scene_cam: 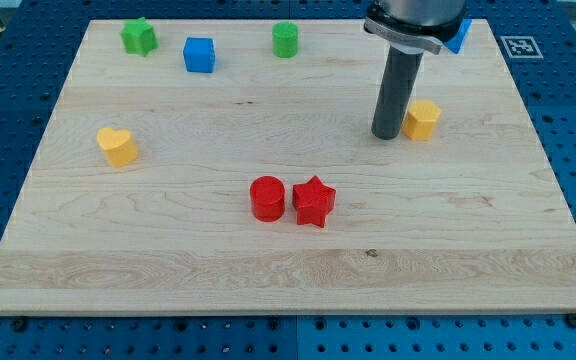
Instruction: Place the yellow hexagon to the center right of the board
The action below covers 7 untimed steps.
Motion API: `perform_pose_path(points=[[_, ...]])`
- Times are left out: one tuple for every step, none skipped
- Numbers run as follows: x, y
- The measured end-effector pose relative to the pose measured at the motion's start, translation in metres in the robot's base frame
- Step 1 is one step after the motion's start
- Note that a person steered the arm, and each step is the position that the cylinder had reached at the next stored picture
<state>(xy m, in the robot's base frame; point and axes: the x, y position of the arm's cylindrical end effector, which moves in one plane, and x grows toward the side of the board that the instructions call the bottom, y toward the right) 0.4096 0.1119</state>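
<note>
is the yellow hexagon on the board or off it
On. The yellow hexagon sits on the wooden board, right of centre, just right of my tip.

A green star (139,37) sits at the view's top left of the wooden surface (168,250), with a blue cube (199,54) just to its right. A green cylinder (285,40) stands near the top centre. A yellow heart (118,146) lies at the left. A red cylinder (267,198) and red star (314,201) stand side by side near the middle. A blue block (458,37) is partly hidden at the top right.
</note>
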Motion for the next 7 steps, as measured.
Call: perform_pose_path(points=[[-0.004,0.021],[-0.004,0.025],[-0.004,0.022],[-0.020,0.004],[-0.024,0.019],[-0.024,0.028],[-0.024,0.038]])
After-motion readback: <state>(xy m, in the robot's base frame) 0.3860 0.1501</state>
